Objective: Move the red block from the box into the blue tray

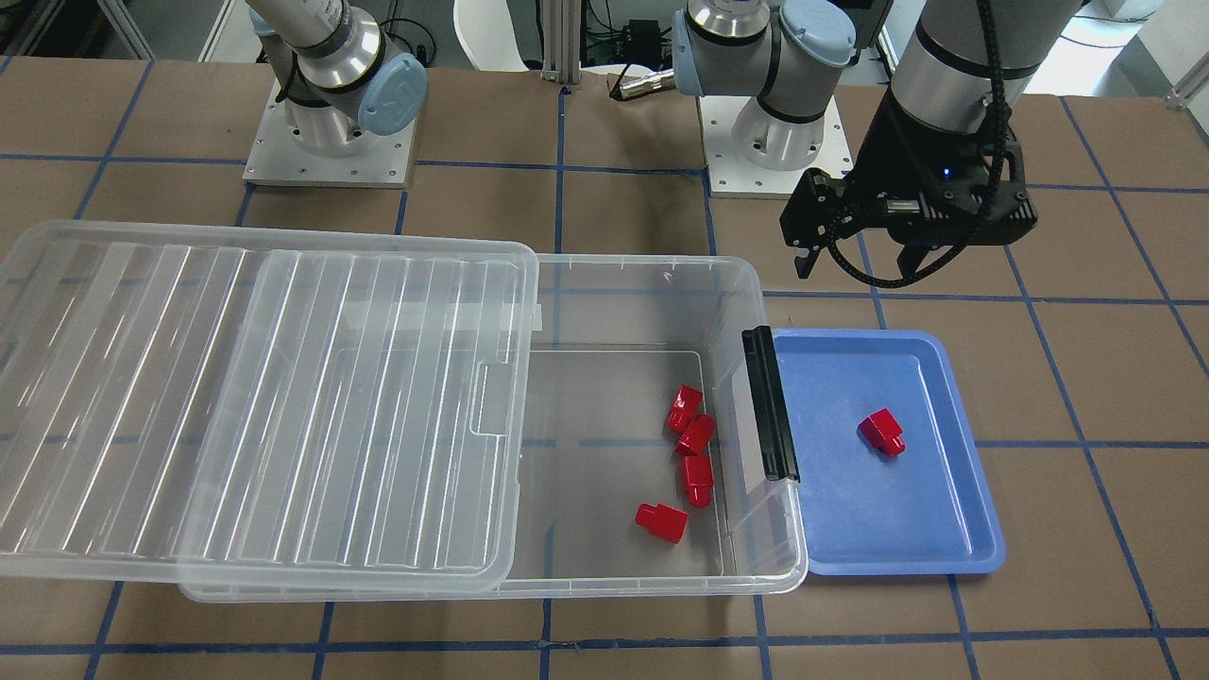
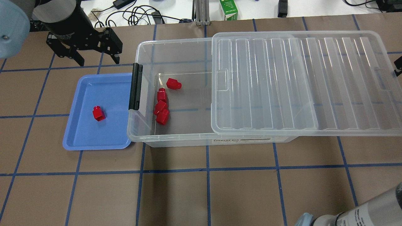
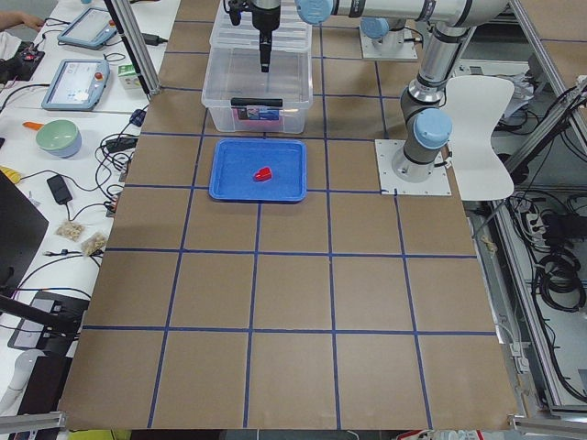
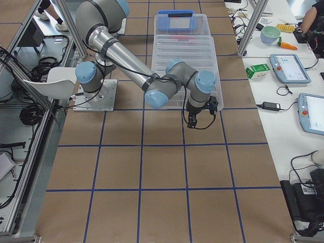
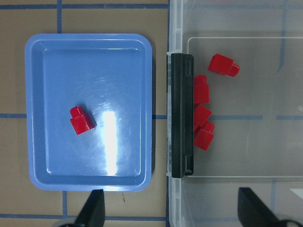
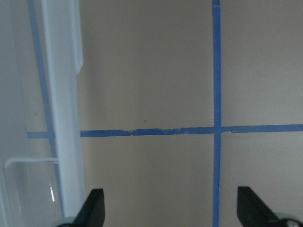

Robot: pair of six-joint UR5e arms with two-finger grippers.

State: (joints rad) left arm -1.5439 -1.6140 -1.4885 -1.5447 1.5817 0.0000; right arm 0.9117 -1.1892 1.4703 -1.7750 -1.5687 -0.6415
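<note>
Latch (image 5: 182, 116) hides parts of 3 red blocks (image 5: 200, 90) in box (image 5: 255, 156); lid (image 1: 28, 397) cut by frame edge.

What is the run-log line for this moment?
left gripper open, empty | right gripper open, empty | red block in blue tray | four more blocks in box

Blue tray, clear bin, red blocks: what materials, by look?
Shallow blue tray: likely glossy moulded plastic; a light glare shows on its floor. Large clear storage bin: transparent plastic, probably; blue table tape shows through its walls and ribbed lid. Small red block: opaque, smooth, probably hard plastic. The exact polymers cannot be told.
</note>
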